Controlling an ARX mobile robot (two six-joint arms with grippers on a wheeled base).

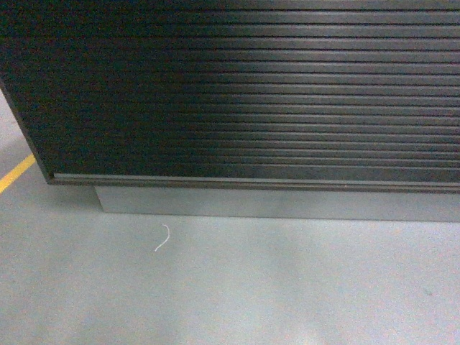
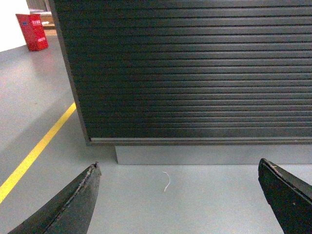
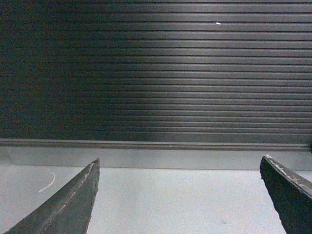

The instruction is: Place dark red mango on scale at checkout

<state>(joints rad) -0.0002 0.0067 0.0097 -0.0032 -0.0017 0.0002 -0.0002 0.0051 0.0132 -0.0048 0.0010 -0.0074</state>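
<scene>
1. Left end effector [image 2: 180,195]: nearest item in the left wrist view; both fingers spread wide at the lower corners, released, nothing between them, bare floor [image 2: 195,204] below.
2. Right end effector [image 3: 180,195]: same condition in the right wrist view; fingers wide apart, released, carrying nothing.
3. Checkout [image 1: 251,93]: dark slatted front fills all three views, standing on a grey plinth [image 1: 273,203]; robot faces it low and close.
4. Floor items: white scrap of string [image 1: 162,238] near the plinth; yellow line [image 1: 14,175] at left; red box [image 2: 33,31] far off.
5. Progress, judged: early; mango not in view anywhere, neither picked up nor placed. Finding, grasping, lifting and setting down all remain.
6. Hidden: top of the checkout surface, the scale and the mango lie outside every frame; their positions cannot be told.
</scene>
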